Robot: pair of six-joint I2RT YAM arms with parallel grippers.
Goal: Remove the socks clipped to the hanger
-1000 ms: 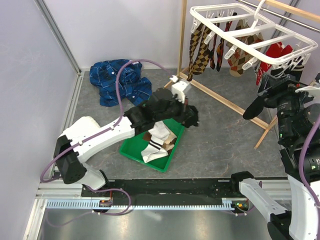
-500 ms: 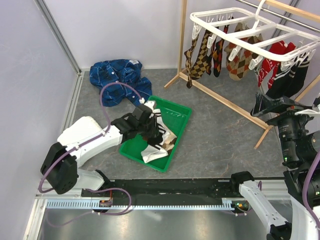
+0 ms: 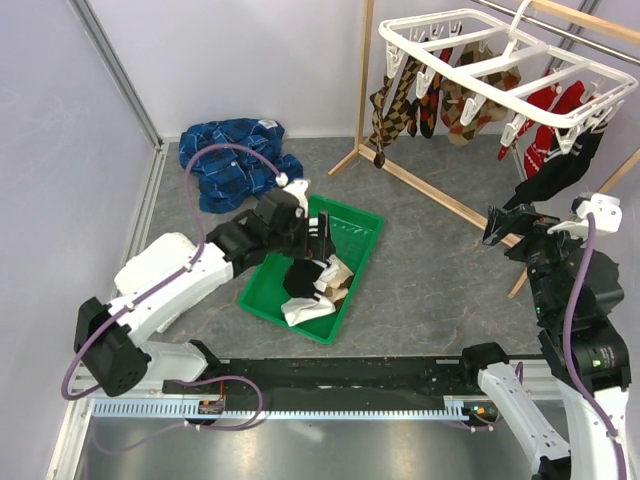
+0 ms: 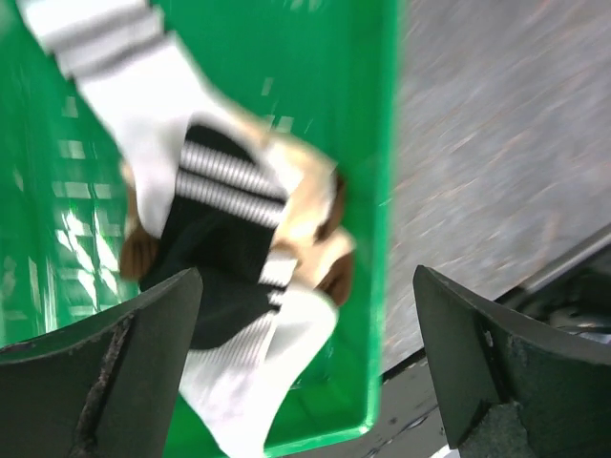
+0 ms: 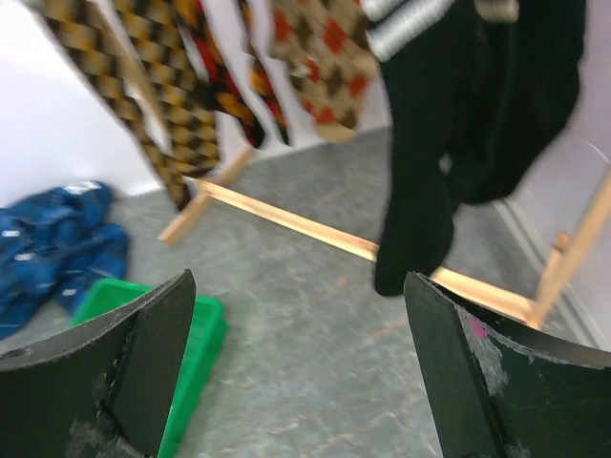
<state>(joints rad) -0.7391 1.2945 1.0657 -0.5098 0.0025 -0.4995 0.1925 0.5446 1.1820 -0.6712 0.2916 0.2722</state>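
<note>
**Hovering Over the Tray, Left Hand Spread and Empty**

On the grey counter (image 3: 430, 275) sits a green tray (image 3: 352, 236), and the left hand (image 3: 318, 238) hangs just above it. Its fingers stand wide apart with nothing between them. Its wrist view looks down at a slant on the loose socks (image 4: 229, 248) heaped in the tray: white with black stripes, black, and tan-and-brown.

At the far right, the white hanger (image 3: 450, 68) hangs on a wooden stand (image 3: 440, 195). More socks are clipped along it: argyle socks (image 3: 400, 110) toward the left end, red socks (image 3: 545, 128) toward the right, and a black sock (image 3: 552, 178) dangling lowest at the right.

The right hand (image 3: 508, 222) is raised near the stand, below the black sock and apart from it. Its fingers are also spread wide and hold nothing. In its wrist view the black sock hangs ahead, blurred.

A crumpled blue cloth (image 3: 235, 160) lies by the back wall, behind the tray.
</note>
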